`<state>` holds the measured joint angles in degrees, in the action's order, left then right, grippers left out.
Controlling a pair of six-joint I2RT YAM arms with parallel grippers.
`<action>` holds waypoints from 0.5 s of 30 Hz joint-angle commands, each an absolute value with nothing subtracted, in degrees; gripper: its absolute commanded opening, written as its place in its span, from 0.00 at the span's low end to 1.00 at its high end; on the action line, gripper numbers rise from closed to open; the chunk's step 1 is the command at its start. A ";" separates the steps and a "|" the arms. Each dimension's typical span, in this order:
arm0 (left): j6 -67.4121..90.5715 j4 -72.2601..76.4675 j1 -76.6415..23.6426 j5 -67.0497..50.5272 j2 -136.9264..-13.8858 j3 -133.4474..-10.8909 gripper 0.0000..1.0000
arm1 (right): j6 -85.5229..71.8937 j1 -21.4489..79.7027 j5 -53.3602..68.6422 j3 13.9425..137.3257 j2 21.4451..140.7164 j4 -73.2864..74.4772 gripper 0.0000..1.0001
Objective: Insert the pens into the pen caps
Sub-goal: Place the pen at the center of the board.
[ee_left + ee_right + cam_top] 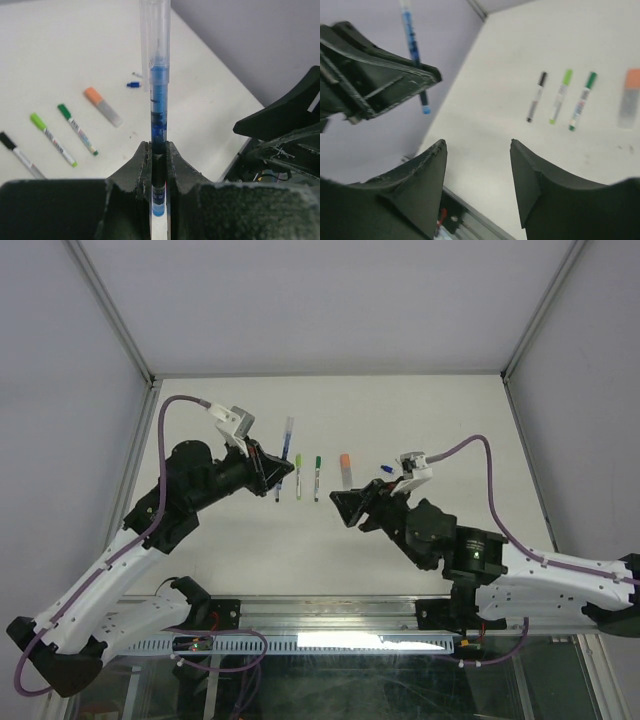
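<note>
My left gripper [285, 468] [159, 150] is shut on a blue pen [159, 105] [288, 435] and holds it above the table. The pen's far end, with its fine tip, sits inside a clear tube. In the right wrist view the same blue pen [415, 55] pokes through the left gripper's fingers [385, 80]. My right gripper [345, 508] [477, 145] is open with nothing in it, a little right of the left one. On the table lie a black-capped pen [277, 486] [20, 155], a lime-capped pen [298, 475] [52, 140], a green-capped pen [317, 475] [77, 129], an orange-capped marker [346, 468] [102, 106] and a small blue cap [386, 469] [133, 85].
The pens lie in a row mid-table between the two arms. A metal frame rail [110, 300] and grey walls bound the table [440, 420] on the left, back and right. The right arm's cable [470, 445] loops above the table.
</note>
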<state>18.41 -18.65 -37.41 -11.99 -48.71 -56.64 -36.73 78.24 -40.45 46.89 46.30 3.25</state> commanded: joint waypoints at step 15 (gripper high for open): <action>29.79 -33.56 -34.37 13.69 -71.38 -54.42 0.00 | -39.96 49.27 -3.08 37.88 54.00 18.86 0.62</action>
<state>27.70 -34.11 -35.99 8.08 -66.39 -52.47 -41.85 51.33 -11.64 40.01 57.49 21.76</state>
